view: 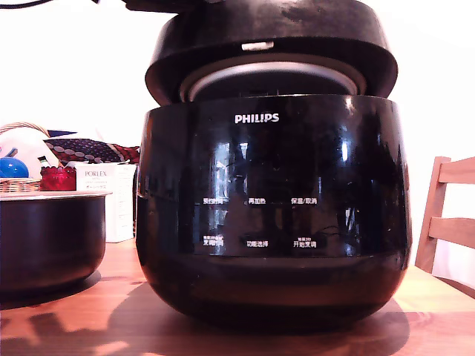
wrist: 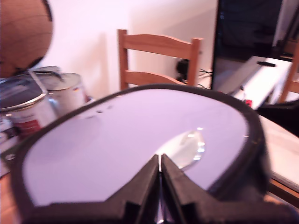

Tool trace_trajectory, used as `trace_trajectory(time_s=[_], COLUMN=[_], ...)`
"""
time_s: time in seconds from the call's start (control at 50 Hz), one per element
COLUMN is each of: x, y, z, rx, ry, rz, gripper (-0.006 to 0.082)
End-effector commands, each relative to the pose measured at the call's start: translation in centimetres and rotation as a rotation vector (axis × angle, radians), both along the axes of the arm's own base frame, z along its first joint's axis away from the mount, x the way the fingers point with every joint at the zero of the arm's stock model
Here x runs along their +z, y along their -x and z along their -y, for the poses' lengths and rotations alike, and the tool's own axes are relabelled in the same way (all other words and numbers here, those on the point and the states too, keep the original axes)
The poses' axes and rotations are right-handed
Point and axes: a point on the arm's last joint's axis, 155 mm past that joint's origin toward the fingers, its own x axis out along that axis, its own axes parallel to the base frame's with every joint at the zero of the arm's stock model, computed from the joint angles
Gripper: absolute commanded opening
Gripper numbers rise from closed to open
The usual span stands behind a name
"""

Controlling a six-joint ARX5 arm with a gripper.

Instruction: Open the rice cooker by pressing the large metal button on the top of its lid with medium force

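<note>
We see the Philips rice cooker (view: 272, 215) filling the middle of the exterior view, a glossy black rounded body with white Chinese labels on its front, standing on a wooden table (view: 67, 326). Its lid (view: 271, 41) sits raised at 12 o'clock above the body, tilted so that a grey inner rim (view: 267, 76) shows in the gap beneath its front edge. At 9 o'clock from the cooker, well apart, stands a smaller dark pot with a pale rim (view: 46, 236), with a white carton (view: 104, 200) and a wicker basket (view: 18, 159) behind it; at 3 o'clock a wooden chair (view: 445, 222) shows at the frame edge. In the wrist view we look across the lid's shiny top, which reflects pale light, and the large metal button (wrist: 187, 148) gleams just beyond the gripper (wrist: 160, 175). Its two black fingers (wrist: 140, 186) are pressed together, clenched on nothing, their tips right at the near edge of the button; whether they touch it we cannot tell.
</note>
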Motion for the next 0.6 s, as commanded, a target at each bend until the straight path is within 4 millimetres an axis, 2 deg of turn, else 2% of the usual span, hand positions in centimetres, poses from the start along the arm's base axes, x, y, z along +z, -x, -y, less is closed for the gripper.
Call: trace_trajectory(time_s=[0.0, 0.3, 0.58], x=[-1.3, -0.6, 0.7], y=[-0.2, -1.2, -2.9], z=[-0.8, -2.5, -5.0], rx=[0.022, 0.076, 0.159], ry=[-0.021, -0.01, 0.015], rz=[-0.014, -0.004, 0.021], gripper=[-0.0024, -0.0024, -0.0024])
